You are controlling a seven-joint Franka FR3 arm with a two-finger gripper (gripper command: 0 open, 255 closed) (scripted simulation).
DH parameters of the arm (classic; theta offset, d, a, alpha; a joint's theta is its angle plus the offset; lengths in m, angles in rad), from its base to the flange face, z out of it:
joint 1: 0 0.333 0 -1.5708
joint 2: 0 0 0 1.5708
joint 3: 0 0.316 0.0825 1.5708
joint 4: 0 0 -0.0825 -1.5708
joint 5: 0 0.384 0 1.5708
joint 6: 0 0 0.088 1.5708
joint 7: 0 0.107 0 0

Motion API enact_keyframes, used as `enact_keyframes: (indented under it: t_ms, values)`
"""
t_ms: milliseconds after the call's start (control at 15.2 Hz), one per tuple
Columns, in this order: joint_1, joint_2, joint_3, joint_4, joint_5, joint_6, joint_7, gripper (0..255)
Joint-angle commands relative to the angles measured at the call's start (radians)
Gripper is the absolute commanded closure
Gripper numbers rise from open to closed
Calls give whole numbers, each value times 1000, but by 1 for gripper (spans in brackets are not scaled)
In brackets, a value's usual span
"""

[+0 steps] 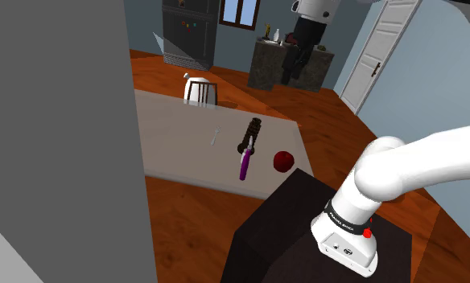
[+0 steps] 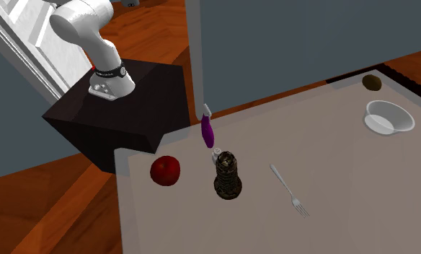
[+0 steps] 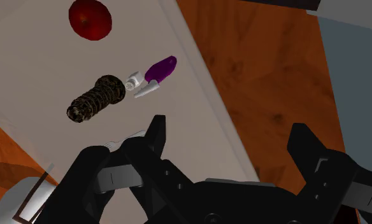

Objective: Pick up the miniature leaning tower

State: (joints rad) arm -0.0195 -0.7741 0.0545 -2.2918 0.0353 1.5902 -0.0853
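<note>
Hovering above the pale tabletop [image 2: 346,195], the end effector [image 3: 232,153] has its two black fingers spread wide, with nothing clasped between them. In the wrist view the miniature leaning tower [image 3: 97,98] lies well beyond the fingertips, a dark, ringed column of brownish tiers.

In the second exterior view the tower [image 2: 228,175] stands upright in the middle of the frame, near the tabletop's edge that faces the black stand [image 2: 122,101]. A red apple [image 2: 165,170] sits to its left, near but apart from it. A purple-handled tool [image 2: 207,130] with a white head lies just beside the tower, on the stand's side. To the tower's right a fork [image 2: 289,190] lies flat, and farther to the upper right sit a white bowl [image 2: 389,117] and a small brown fruit [image 2: 373,81].

In the shoulder view the tower [image 1: 252,133] shows at the centre of the frame, the apple [image 1: 283,161] to its lower right and the purple tool [image 1: 245,165] just below it. The white arm [image 1: 434,161] rises from the stand at the lower right.
</note>
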Motion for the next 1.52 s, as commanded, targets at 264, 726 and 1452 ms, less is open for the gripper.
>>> enact_keyframes:
  t_ms: [264, 726, 1452]
  values:
    - [-21, 61, -57, -45, -29, 104, -63, 0]
    - [-52, 217, -157, -75, -63, 286, -170, 0]
    - [-82, 561, -302, 10, -33, 533, -359, 0]
